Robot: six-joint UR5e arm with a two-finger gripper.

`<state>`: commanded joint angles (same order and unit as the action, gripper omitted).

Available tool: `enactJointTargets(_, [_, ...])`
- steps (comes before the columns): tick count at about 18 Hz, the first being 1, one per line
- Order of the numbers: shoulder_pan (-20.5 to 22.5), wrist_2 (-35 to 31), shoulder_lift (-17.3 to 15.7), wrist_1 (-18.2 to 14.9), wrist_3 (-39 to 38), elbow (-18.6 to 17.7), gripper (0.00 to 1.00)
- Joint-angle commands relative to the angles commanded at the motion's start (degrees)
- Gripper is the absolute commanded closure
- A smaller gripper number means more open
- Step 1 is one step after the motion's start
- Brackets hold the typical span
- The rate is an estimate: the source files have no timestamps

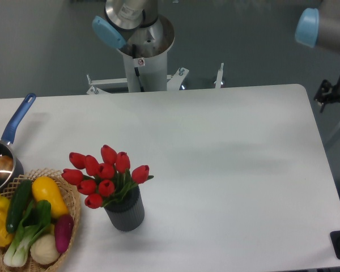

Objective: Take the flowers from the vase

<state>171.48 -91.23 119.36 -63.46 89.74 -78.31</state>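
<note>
The tulips [105,177] stood upright in the ribbed grey vase [126,212] near the table's [226,170] front-left — stems seated in its mouth, heads fanning wider than the rim. A vegetable basket [72,195] sat just beside it on the left; a saucepan [5,156] lay beyond. To the right the table offered approach room. The gripper was partly in sight at the right edge — state unknown.

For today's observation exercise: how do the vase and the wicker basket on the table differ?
The vase is dark grey, ribbed and upright; the basket is tan, woven, wide and shallow. The vase holds red flowers; the basket holds vegetables. The vase shows whole; the basket is cut off by the picture's edge. Both stand on the white table.
</note>
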Motion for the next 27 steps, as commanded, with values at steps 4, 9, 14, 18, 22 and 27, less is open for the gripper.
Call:
enactJointTargets(4, [-1.75,-0.09,-1.23,0.09,0.61,-1.84,0.00])
enactJointTargets(9, [-4.48,0.70,-3.51,3.23,-1.31,-7.90,0.00])
enactJointTargets(14, [-4.57,8.16,-8.69,5.71,-5.54,-15.89,0.00])
enactJointTargets(18, [-6.77,14.13,-12.21,5.54,-5.98,-18.45,0.00])
enactJointTargets(22, [-8.17,27.30,-15.37,5.28,-5.98,-21.88,0.00])
enactJointTargets(27, [-14.67,37.15,-15.21,5.27,-11.50,-22.67,0.00])
